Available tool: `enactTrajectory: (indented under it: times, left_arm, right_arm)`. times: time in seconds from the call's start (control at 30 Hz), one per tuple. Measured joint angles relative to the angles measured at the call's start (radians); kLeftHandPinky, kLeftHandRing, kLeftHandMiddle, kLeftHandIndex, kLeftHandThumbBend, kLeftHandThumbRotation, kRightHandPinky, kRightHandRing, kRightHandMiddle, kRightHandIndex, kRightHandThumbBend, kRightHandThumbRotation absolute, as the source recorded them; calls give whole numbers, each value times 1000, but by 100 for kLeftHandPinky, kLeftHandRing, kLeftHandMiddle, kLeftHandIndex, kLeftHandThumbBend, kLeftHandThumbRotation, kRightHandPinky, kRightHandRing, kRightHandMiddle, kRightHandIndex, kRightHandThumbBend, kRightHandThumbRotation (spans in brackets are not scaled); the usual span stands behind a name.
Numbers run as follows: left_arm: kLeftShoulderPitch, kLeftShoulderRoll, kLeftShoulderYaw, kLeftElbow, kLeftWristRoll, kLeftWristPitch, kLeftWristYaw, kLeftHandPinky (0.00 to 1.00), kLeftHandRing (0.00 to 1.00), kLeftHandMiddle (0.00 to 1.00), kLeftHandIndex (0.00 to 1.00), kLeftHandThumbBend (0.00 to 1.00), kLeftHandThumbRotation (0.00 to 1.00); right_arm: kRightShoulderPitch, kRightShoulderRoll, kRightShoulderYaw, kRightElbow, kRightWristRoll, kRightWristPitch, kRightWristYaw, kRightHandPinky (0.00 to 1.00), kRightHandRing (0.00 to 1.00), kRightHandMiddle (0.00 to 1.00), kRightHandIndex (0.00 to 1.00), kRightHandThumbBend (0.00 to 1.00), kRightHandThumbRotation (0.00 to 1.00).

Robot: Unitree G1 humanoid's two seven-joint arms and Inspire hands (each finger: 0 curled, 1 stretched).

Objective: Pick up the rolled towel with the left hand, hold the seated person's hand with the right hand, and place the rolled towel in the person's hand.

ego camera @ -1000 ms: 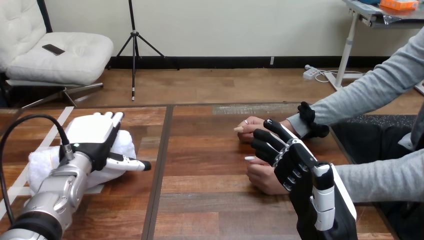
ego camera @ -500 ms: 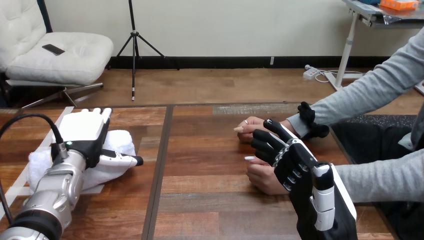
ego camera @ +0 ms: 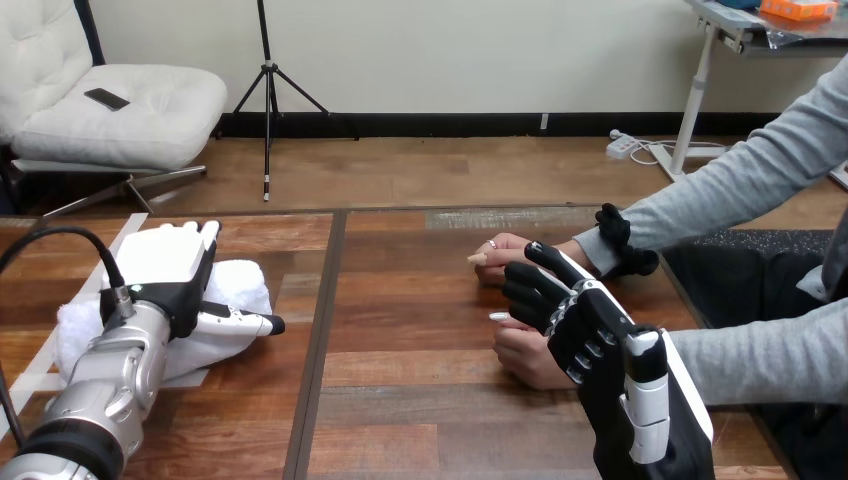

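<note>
At the table's [ego camera: 420, 400] left side the rolled towel [ego camera: 240, 285] lies flat, under the left hand [ego camera: 165, 262]. Over the last second that hand has drawn slightly left, then settled. Its fingers are straight with the thumb out sideways, so no grasp yet. The right hand [ego camera: 585, 325] is unchanged, over the person's nearer hand [ego camera: 522, 355]; it grips nothing. Judgement: closing on the towel comes next.
</note>
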Motion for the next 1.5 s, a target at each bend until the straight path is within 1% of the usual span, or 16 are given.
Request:
enactTrajectory:
  times: [0.37,0.57,0.67,0.77,0.8,0.97,1.13,1.5]
  left_arm:
    - [0,8,0,-2,1,-2,-4,100,100,100,100,100,81]
    - [0,17,0,-2,0,-10,-12,100,100,100,100,100,83]
    - [0,24,0,-2,0,-17,-23,100,100,100,100,100,85]
    - [0,30,0,-3,-1,-26,-43,100,100,100,100,100,91]
    - [0,31,0,-3,-2,-29,-51,100,100,100,100,100,94]
    - [0,37,-1,-2,-2,-46,-82,100,100,100,100,100,98]
    - [0,39,-4,-1,0,-58,-92,100,100,100,100,100,100]
    - [-17,36,-29,24,7,-67,-96,100,100,100,100,100,100]
  right_arm:
    - [12,-2,0,-3,1,-3,-1,87,86,85,87,90,100]
    - [16,-3,0,-3,2,-4,-1,85,85,84,87,90,100]
    - [17,-3,0,-3,4,-4,-1,84,85,84,86,90,100]
    - [17,-3,0,-3,6,-4,-1,83,85,84,86,91,100]
    - [17,-3,1,-4,7,-5,-1,83,85,84,86,91,100]
    - [17,-2,2,-5,15,-5,-1,83,85,84,86,91,100]
    - [17,-2,2,-7,18,-5,-1,83,85,84,87,92,100]
    - [18,-2,2,-18,24,-5,0,84,85,84,87,92,100]
